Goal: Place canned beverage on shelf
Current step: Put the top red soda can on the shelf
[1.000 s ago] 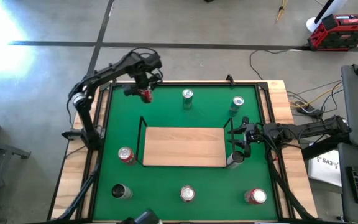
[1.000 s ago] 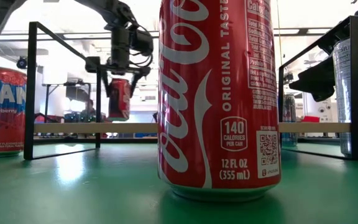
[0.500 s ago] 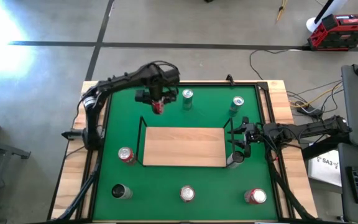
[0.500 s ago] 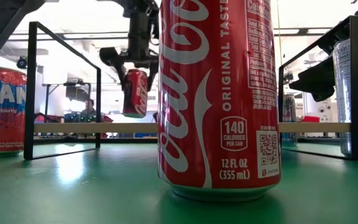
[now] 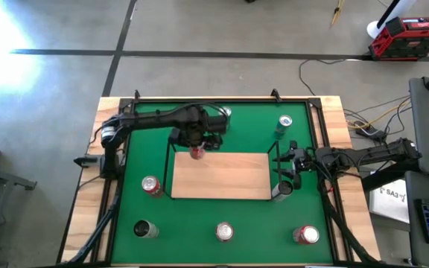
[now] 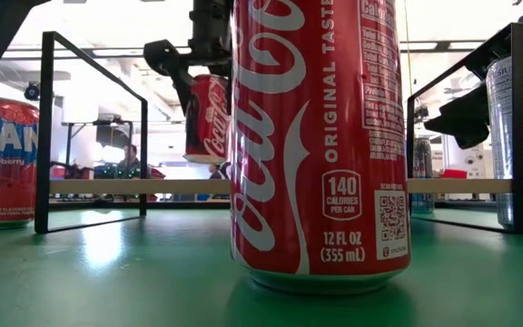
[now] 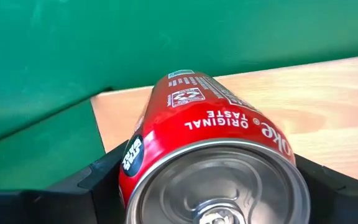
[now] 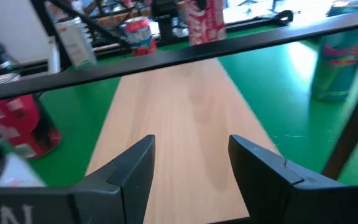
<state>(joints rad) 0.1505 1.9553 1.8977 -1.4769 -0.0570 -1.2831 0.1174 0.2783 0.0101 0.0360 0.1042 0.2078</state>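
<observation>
The left pincer (image 5: pixel 196 143) pinches a red Coca-Cola can (image 6: pixel 209 118) upright, hanging above the far-left corner of the shelf (image 5: pixel 229 179), clear of its board. The right pincer (image 5: pixel 287 173) (fingers partly open) waits at the shelf's right end.

The shelf (image 5: pixel 229 179) is pale, matt wood with fine grain, edged in thin black metal wire. The held can (image 7: pixel 210 162) is glossy red-painted metal with a brushed silvery lid. A smooth green mat (image 5: pixel 199 231) covers the counter.
</observation>
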